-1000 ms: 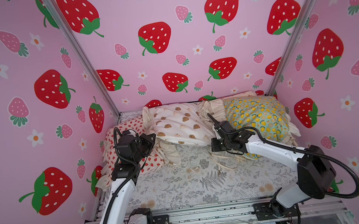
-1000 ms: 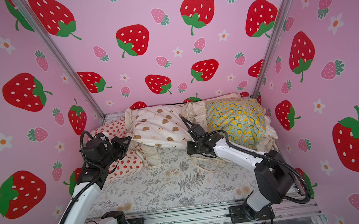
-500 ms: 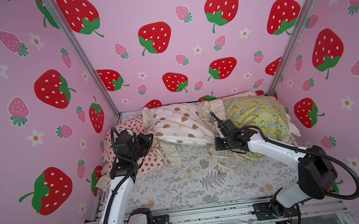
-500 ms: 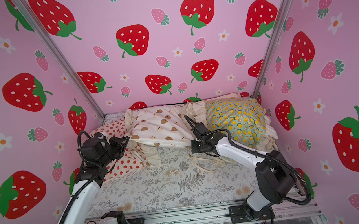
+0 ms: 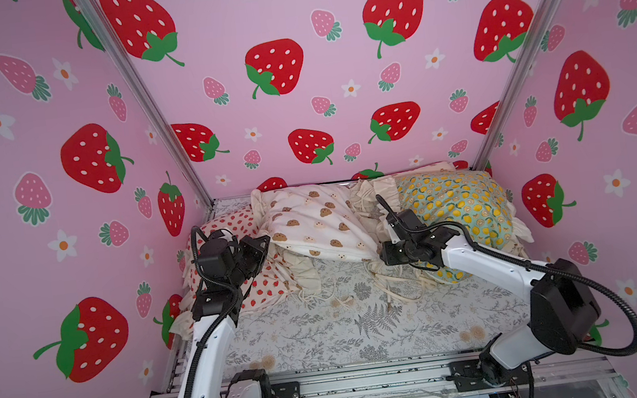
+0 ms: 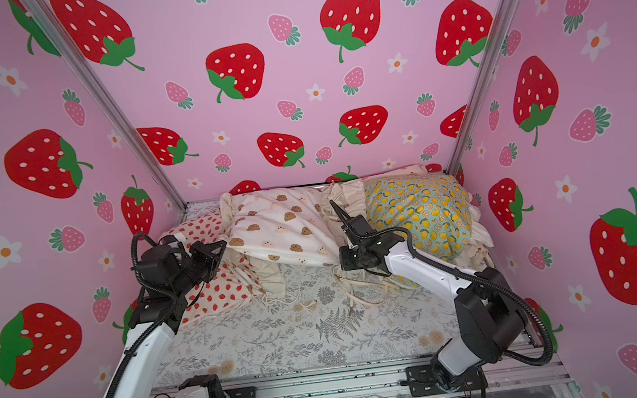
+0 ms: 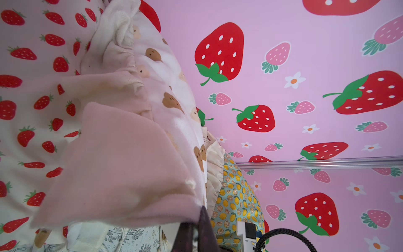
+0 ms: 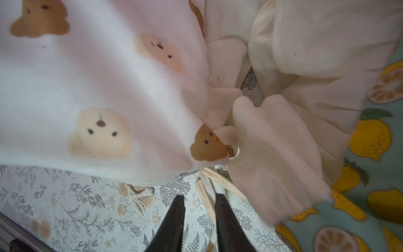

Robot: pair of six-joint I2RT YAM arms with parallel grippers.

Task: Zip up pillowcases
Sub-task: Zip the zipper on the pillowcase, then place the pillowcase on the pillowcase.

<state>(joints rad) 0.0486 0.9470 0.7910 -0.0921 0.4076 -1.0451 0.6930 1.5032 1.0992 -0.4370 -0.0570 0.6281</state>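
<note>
The left pincer [image 7: 197, 220] is mostly cut off, seemingly pinching a blurred ruffle [image 7: 122, 170].

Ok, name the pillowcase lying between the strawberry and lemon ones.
The bear pillowcase: cream with brown bear faces, flanked by the strawberry pillowcase on the robot's left and the lemon pillowcase on its right.

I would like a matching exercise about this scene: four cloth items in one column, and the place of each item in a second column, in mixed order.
Column one
1. cream pillowcase with red strawberry print
2. white pillowcase with brown bear faces
3. teal pillowcase with yellow lemons
4. flat grey fern-print sheet

Column two
a. spread flat beneath the others
b. at the side of the right arm
c. in the middle, by the back wall
d. at the side of the left arm

Pairs: 1-d, 2-c, 3-b, 4-a
</note>
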